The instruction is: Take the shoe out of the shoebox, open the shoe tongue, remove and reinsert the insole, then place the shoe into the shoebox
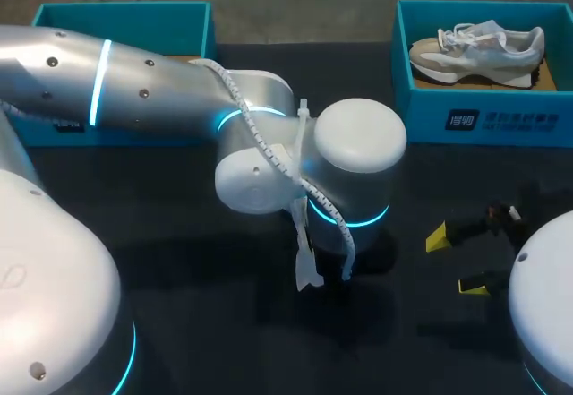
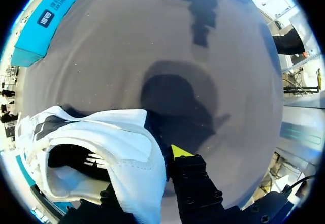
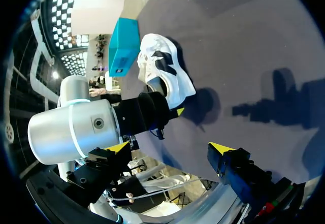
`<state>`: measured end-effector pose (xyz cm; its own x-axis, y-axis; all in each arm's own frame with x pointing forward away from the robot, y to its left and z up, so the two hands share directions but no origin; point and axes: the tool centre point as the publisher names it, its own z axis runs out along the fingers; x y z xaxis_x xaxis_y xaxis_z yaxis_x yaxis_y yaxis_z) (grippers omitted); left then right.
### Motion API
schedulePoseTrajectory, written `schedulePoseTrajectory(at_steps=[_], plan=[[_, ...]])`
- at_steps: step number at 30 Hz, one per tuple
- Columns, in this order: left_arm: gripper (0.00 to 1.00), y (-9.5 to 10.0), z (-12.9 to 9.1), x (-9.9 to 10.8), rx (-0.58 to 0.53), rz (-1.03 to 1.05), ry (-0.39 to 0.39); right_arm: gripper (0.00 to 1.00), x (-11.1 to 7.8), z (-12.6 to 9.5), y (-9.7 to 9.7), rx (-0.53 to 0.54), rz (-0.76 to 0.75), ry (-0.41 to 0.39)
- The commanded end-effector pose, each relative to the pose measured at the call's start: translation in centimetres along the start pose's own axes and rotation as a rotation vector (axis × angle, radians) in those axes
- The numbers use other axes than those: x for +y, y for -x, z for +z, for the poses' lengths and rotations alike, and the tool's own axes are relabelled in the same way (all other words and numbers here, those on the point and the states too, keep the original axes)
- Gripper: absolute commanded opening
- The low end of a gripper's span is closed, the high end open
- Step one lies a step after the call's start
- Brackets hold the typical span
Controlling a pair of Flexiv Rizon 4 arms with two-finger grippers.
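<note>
Right gripper hangs open in the head view, its two yellow tips well apart above the black table near the right side, with nothing between them. The left arm comes in from the left and reaches past the middle; its wrist covers its own gripper. Two teal boxes stand at the far edge. The right shoebox holds a grey-and-white sneaker, toe to the left. The left shoebox is largely hidden behind the arm, so its inside cannot be judged.

In the left wrist view, the left gripper is clamped on a white sneaker with black side stripes. The shoe's collar runs down between the fingers. One yellow fingertip shows against its outer side and the other is hidden by the shoe. The dark opening of the shoe faces the camera. This shoe is out of any box, on bare table. A teal box wall lies well beyond it; which box it is I cannot tell.

In the right wrist view, the right gripper's fingers are spread wide and hold nothing. Ahead of them the left gripper holds the white sneaker on the table, with its shadow on the surface beside it. A teal box stands just past the shoe.
</note>
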<state>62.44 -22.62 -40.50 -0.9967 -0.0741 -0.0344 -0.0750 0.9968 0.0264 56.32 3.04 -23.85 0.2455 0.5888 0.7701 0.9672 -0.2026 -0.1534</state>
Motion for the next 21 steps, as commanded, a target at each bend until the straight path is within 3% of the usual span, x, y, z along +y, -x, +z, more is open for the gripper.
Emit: schedulePoseTrajectory(at_steps=[1,7,11,17,21], plan=[[0.00,0.5,-1.5,1.2,-0.017,-0.004,-0.025,1.00,-0.1,0.0,0.0,-0.003,0.001,0.002],[0.00,1.7,-4.4,2.1,-0.033,0.062,-0.063,1.00,-0.1,0.0,0.0,-0.003,0.001,0.002],[0.00,2.8,-7.7,3.2,-0.029,0.162,-0.093,1.00,-0.1,0.0,0.0,-0.003,0.001,0.002],[0.00,5.5,-12.0,5.0,0.021,0.265,-0.166,1.00,-0.1,0.0,0.0,-0.003,0.001,0.002],[0.00,7.2,-14.3,6.7,0.010,0.368,-0.171,1.00,-0.1,0.0,0.0,-0.003,0.001,0.002]])
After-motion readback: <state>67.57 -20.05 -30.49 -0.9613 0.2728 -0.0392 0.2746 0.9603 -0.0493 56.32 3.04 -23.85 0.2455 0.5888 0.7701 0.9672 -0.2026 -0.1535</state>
